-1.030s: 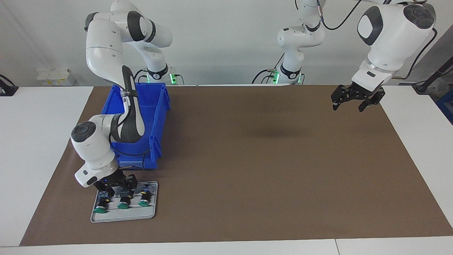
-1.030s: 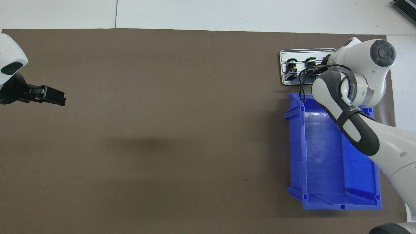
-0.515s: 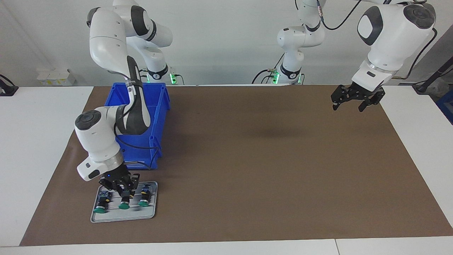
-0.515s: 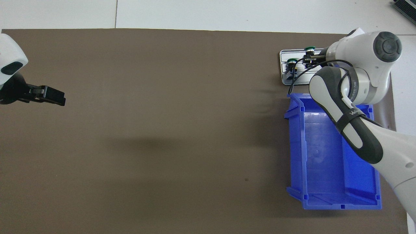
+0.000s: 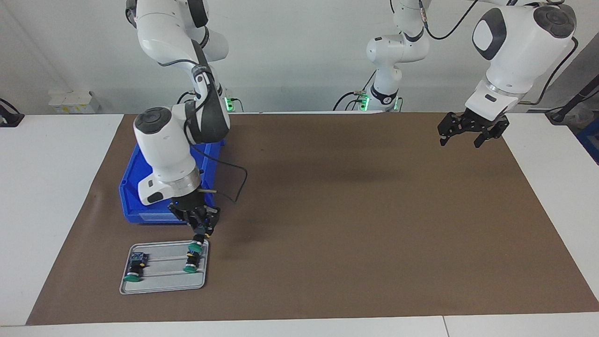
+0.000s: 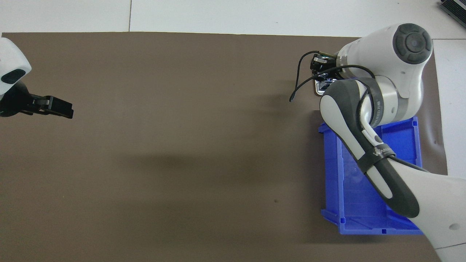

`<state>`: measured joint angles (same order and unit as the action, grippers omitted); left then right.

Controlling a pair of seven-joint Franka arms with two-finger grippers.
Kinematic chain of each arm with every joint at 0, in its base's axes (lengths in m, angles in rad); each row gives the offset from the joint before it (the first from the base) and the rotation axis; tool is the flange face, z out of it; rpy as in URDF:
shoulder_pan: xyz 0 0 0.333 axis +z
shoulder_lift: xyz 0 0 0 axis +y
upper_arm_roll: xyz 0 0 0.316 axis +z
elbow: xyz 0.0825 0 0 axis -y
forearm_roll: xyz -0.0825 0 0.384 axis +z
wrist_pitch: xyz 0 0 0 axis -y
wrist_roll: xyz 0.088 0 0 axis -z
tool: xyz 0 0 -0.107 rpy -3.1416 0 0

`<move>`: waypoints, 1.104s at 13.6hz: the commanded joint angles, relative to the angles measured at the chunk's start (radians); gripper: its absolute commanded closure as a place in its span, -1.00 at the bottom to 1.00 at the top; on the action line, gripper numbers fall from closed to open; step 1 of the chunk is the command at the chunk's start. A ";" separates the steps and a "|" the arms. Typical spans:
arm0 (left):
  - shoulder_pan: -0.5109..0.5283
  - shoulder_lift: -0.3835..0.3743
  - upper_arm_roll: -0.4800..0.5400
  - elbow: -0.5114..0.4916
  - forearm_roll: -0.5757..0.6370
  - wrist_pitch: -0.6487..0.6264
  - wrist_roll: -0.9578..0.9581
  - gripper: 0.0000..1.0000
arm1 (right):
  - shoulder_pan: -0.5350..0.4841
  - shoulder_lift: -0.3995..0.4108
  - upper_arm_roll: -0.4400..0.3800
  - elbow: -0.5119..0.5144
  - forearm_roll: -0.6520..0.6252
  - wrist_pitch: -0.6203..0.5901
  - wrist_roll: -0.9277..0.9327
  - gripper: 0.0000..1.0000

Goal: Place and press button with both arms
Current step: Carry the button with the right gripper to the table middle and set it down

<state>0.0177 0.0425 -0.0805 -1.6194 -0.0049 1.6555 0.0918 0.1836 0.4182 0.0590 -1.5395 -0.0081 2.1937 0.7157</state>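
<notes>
The button (image 5: 195, 246), green cap pointing down and black body above it, hangs pinched in the right gripper (image 5: 202, 232), whose fingers are pressed onto its body, in the air over the edge of the grey tray (image 5: 159, 283) that lies nearest the blue bin (image 5: 135, 210). In the overhead view the right arm's wrist hides most of the tray and the held button cannot be made out there. Two more green-capped buttons remain lying on the tray: one (image 5: 190, 263) near the corner under the held button, and another (image 5: 134, 270) at the tray's end toward the right arm's side of the surface (this one shows a yellow mark on its black body). The tray sits on the brown mat (image 5: 355, 224) farther from the robots than the blue bin, just beside it. The right arm (image 5: 164, 145) reaches over the bin, a black cable looping out from its wrist. The left gripper (image 5: 471, 130) hangs in the air over the mat's corner at the left arm's end of the surface, its fingers spread and holding nothing; the left arm (image 5: 514, 47) waits there, well apart from the tray and bin.
</notes>
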 commanded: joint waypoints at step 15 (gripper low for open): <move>0.001 -0.027 -0.001 -0.033 0.017 0.010 -0.006 -1.00 | 0.494 0.313 0.005 0.389 -0.217 -0.238 1.654 1.00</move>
<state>0.0177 0.0425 -0.0805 -1.6194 -0.0049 1.6555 0.0918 0.6747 0.6804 0.0583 -1.2309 -0.2039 1.9851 2.2984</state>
